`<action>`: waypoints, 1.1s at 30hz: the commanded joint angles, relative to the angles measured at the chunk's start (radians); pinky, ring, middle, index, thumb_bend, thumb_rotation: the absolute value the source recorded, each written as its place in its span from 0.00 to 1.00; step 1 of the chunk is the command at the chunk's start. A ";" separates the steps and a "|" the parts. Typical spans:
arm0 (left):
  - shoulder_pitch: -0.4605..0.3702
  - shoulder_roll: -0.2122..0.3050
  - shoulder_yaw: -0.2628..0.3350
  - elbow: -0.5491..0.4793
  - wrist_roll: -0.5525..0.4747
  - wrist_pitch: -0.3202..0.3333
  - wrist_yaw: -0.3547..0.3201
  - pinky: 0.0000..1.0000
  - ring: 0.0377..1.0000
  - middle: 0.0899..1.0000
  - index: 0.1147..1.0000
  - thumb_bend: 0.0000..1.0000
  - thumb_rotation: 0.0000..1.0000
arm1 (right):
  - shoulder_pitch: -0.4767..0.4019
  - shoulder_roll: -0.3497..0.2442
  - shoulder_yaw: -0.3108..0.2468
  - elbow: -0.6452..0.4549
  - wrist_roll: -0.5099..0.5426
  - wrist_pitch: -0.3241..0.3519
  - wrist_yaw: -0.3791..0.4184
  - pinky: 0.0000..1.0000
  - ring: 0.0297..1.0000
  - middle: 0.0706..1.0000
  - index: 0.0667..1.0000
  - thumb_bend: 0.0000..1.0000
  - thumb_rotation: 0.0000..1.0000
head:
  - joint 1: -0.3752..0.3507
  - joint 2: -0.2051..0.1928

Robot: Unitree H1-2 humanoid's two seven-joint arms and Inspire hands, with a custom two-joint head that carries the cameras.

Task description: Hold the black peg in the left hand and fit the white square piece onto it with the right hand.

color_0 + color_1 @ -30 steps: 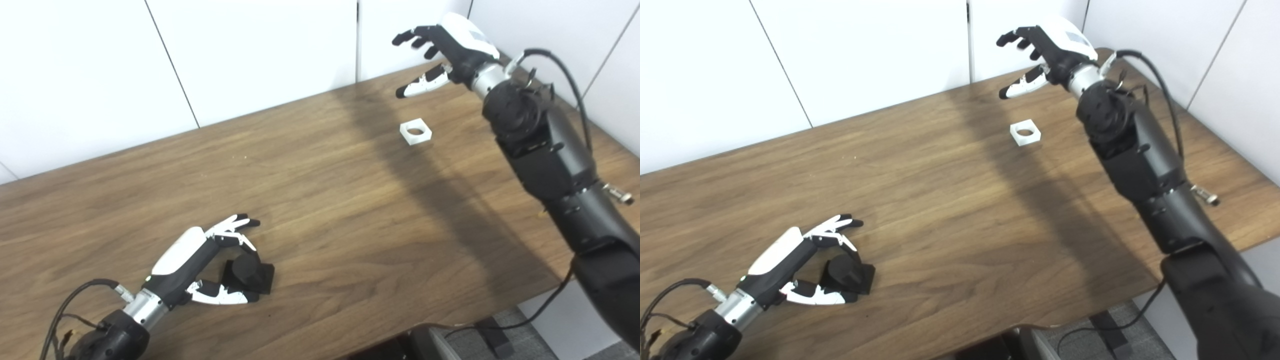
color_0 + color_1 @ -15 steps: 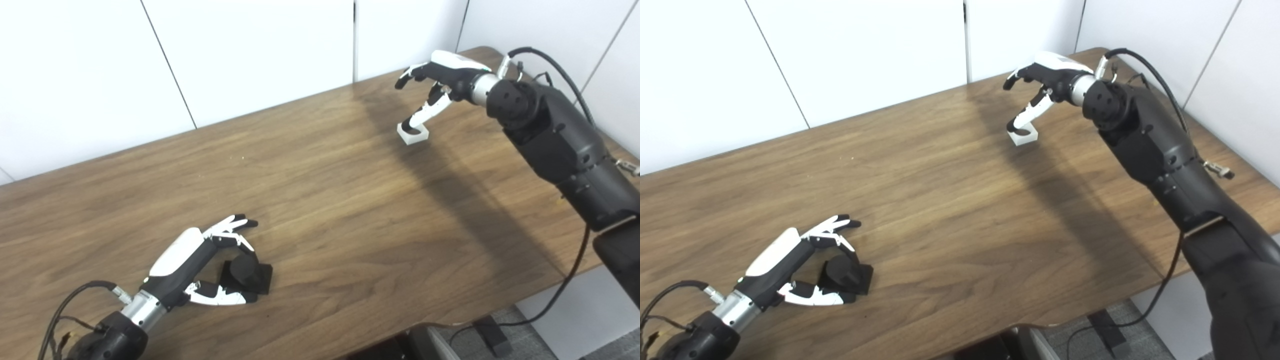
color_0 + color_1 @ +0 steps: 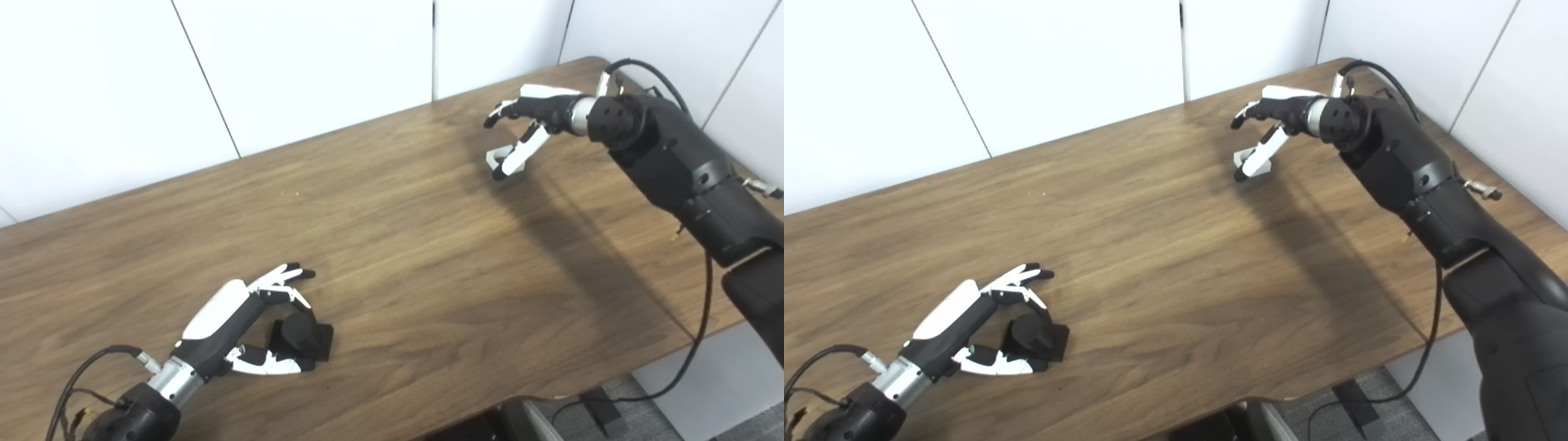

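Note:
The black peg point(image 3: 301, 335), a short cylinder on a square base, stands on the wooden table point(image 3: 429, 257) near the front left. My left hand point(image 3: 226, 318) cups around it with fingers apart: one finger curls onto the cylinder and the thumb lies along the base's front. At the far right, the white square piece point(image 3: 491, 158) lies on the table, mostly hidden behind my right hand's thumb. My right hand point(image 3: 530, 116) hovers low over it, open, with fingers arched above and the thumb reaching down across the piece.
White wall panels point(image 3: 306, 73) run close behind the table's far edge. The table's front edge point(image 3: 735, 177) lies under my right forearm, and a black cable point(image 3: 698, 343) hangs off it. A dark object point(image 3: 533, 422) sits on the floor below the front edge.
My right hand came down from above the far edge and lowered onto the white piece, its thumb now covering most of it. My left hand and the peg stayed put.

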 commanded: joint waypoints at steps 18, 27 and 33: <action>0.043 0.033 -0.029 0.038 0.094 0.068 -0.021 0.93 0.96 0.89 0.43 0.52 0.06 | -0.062 -0.004 0.020 0.086 -0.033 -0.006 -0.039 0.79 0.97 0.98 0.87 0.98 0.38 | 0.015 0.000; 0.048 0.034 -0.028 0.027 0.091 0.077 -0.022 0.94 0.97 0.90 0.43 0.52 0.06 | -0.043 0.031 0.021 0.146 -0.055 -0.045 -0.160 0.79 0.92 0.93 0.82 0.85 0.26 | 0.023 0.004; 0.053 0.034 -0.026 0.028 0.084 0.074 -0.019 0.94 0.97 0.89 0.42 0.52 0.06 | -0.028 0.051 0.013 0.196 -0.052 -0.081 -0.243 0.80 0.90 0.90 0.78 0.82 0.19 | 0.027 0.009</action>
